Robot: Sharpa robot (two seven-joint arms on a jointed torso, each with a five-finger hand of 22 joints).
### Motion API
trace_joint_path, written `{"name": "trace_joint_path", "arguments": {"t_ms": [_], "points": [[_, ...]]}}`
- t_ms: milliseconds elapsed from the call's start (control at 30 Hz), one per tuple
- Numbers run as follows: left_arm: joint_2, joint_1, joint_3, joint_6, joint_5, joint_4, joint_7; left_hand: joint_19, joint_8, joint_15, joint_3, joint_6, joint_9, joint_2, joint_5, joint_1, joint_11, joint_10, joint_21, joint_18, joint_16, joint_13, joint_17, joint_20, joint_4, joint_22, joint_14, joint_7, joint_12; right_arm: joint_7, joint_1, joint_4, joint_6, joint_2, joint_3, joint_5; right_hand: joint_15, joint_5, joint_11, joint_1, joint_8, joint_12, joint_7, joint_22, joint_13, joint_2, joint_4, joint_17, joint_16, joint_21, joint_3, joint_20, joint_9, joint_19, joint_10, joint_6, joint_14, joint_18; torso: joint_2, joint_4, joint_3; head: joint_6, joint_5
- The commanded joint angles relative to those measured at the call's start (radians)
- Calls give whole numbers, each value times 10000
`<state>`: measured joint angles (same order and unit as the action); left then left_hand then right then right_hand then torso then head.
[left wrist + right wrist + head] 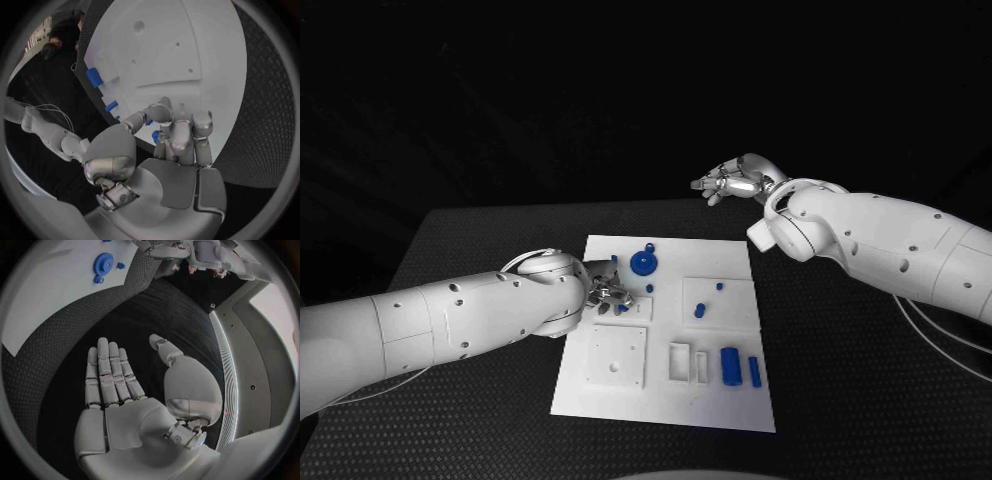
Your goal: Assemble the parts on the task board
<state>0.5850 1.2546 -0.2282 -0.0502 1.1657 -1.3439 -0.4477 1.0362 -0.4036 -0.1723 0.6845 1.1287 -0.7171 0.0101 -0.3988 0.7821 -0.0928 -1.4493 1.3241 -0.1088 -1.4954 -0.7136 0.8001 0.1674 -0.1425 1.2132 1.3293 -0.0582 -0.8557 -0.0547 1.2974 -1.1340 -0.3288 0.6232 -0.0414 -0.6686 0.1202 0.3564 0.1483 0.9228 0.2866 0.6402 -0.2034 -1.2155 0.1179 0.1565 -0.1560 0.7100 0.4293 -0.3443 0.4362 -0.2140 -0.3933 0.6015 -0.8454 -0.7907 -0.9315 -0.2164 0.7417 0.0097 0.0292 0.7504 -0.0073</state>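
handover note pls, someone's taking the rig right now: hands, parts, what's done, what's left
Left hand: down at the task board near its left edge, fingers curled; a small blue part sits at the fingertips, can't tell if it is gripped.
Right hand: open, empty, raised beyond the board's far right corner.
Parts: blue disc at the far end of the board, two small blue pieces mid-board, blue cylinder and thin blue bar near the right front corner by the white slots.
Done: can't confirm any part as seated.
Left: cylinder and bar look loose; the rest needs checking.
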Motion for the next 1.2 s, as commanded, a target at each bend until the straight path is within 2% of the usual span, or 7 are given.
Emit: {"name": "trace_joint_path", "arguments": {"t_ms": [33, 200, 367, 600, 933, 1200], "points": [[-93, -132, -84, 405, -306, -70, 111, -49, 25, -381, 838, 1145, 34, -297, 255, -29, -143, 238, -76, -469, 38, 53, -41, 859, -672, -16, -227, 631, 3, -46, -9, 0, 133, -14, 0, -18, -14, 56, 52, -59, 64, 46, -70, -12, -13, -36, -8, 16, -65, 36, -59, 22, 11, -61, 41, 62, 83, 41, 0, 14, 0, -1, -2], [-86, -132, -84, 364, -306, -71, 109, -51, 12, -378, 770, 1140, 51, -534, 492, -22, -140, 234, -80, -473, 28, 114, -83, 866, -437, -18, -226, 630, -3, -44, -13, 7, 134, -14, 0, -18, -11, 57, 53, -59, 62, 47, -72, -15, -18, -35, -11, 16, -68, 41, -62, 20, 14, -66, 45, 66, 89, 41, 0, 1, -4, 11, 4], [-83, -132, -84, 359, -307, -66, 111, -55, 3, -379, 721, 1137, 61, -678, 656, -22, -140, 234, -85, -477, 18, 150, -107, 872, -287, -19, -228, 631, -13, -43, -17, 10, 137, -16, 0, -18, -8, 57, 55, -60, 61, 48, -73, -18, -23, -35, -12, 16, -70, 44, -65, 18, 16, -70, 47, 69, 94, 42, 3, -1, -4, 16, 1], [-78, -133, -84, 288, -307, -51, 99, -59, -8, -380, 669, 1134, 71, -817, 809, -39, -141, 236, -89, -481, 7, 183, -128, 877, -147, -19, -233, 632, -24, -40, -24, 16, 136, -17, -1, -18, -4, 56, 56, -64, 60, 50, -75, -22, -30, -34, -11, 16, -75, 51, -69, 16, 19, -78, 51, 73, 102, 43, -1, 3, 0, 9, 9], [-83, -134, -84, 164, -310, -45, 114, -67, -32, -386, 571, 1129, 94, -1038, 1264, -149, -146, 242, -97, -493, -22, 249, -170, 893, 238, -18, -245, 637, -61, -37, -45, 28, 146, -22, -2, -18, 3, 55, 58, -67, 58, 52, -78, -29, -40, -37, -11, 15, -81, 61, -74, 12, 23, -89, 56, 80, 114, 44, 1, -7, -1, 5, 6], [-89, -133, -82, 168, -331, 4, 119, -72, -47, -389, 528, 1130, 103, -1128, 1455, -234, -149, 246, -95, -499, -42, 273, -182, 900, 388, -13, -250, 641, -84, -35, -48, 37, 153, -30, -2, -18, 7, 55, 60, -68, 57, 54, -80, -33, -47, -37, -13, 15, -86, 68, -77, 10, 26, -97, 59, 84, 123, 45, 2, -11, 2, 1, 1]]}}
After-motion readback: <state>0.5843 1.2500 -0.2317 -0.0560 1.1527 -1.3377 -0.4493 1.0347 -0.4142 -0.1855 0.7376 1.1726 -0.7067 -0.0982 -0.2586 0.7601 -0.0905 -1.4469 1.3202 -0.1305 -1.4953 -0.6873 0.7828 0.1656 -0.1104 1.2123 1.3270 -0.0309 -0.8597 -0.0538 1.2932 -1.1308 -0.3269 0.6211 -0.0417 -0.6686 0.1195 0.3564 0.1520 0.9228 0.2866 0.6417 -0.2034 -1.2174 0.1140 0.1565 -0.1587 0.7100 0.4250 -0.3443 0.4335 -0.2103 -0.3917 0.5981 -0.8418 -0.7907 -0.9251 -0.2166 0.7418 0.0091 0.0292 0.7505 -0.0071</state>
